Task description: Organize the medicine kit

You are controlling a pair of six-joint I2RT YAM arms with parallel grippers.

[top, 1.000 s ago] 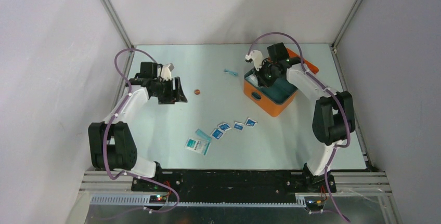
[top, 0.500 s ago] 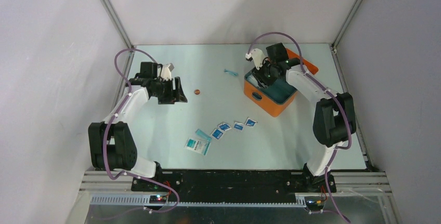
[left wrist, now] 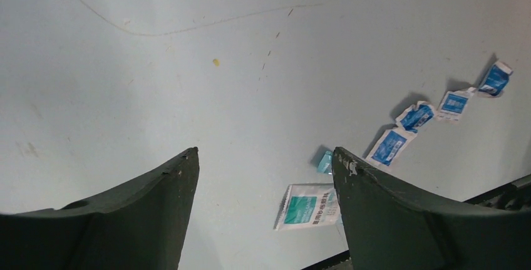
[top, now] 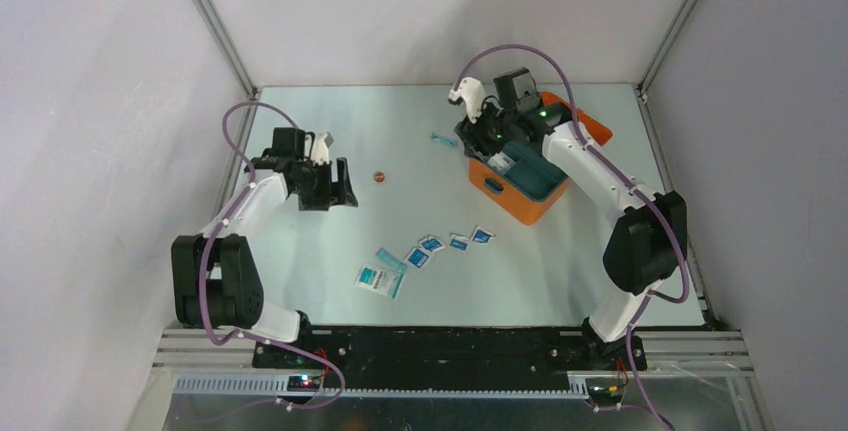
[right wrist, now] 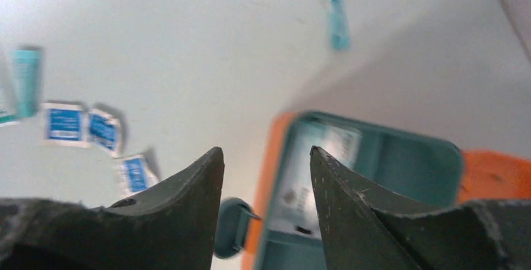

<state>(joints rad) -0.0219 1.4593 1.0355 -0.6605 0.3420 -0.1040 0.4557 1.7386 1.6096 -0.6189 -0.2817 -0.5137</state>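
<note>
Medicine kit [top: 508, 195] open, right claw [right wrist: 264, 152] spread, angled down over its rim

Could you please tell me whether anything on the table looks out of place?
Yes: blue-white sachets and a larger packet lie scattered on the table, outside the open medicine kit. A small teal item and a brown round object also lie loose.

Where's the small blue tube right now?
In the top view, the blue tube lies far back on the table, just left of the open orange medicine kit, with the small brown disc farther left.
</note>
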